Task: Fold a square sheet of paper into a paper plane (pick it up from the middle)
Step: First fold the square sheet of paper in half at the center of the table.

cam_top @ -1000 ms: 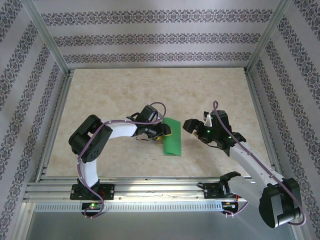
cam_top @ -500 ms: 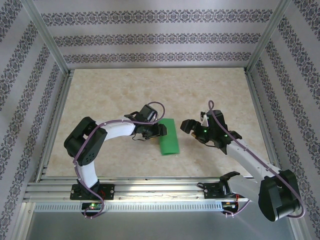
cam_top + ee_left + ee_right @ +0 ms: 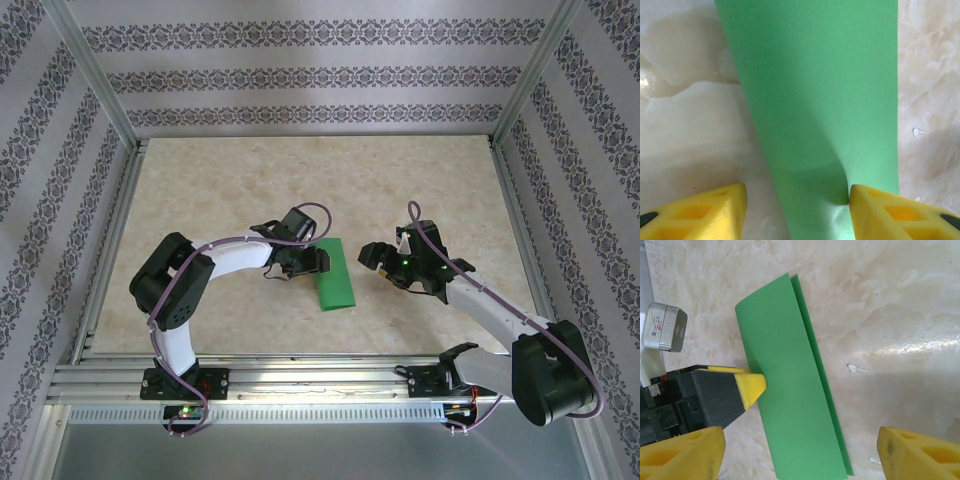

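The square sheet of paper (image 3: 335, 275) is bright green and lies on the table folded in half into a long rectangle, not shaped as a paper plane. In the right wrist view the sheet of paper (image 3: 795, 390) shows its two layers slightly offset along the right edge. My left gripper (image 3: 318, 262) is open at the paper's left side. In the left wrist view the paper (image 3: 815, 90) runs between the jaws of the left gripper (image 3: 797, 212), and its right fingertip (image 3: 880, 207) touches the rounded fold. My right gripper (image 3: 375, 255) stands open just right of the paper, its jaws (image 3: 800, 460) spread wider than the strip.
The marble-patterned table (image 3: 250, 180) is walled by patterned panels with metal posts (image 3: 95, 70) at the corners. An aluminium rail (image 3: 300, 375) runs along the near edge by the arm bases. Small white flecks (image 3: 856, 369) lie on the surface right of the paper.
The left gripper has drawn back a little to the paper's left edge, and the paper now lies flatter and slightly farther left. The right gripper has moved left toward the paper.
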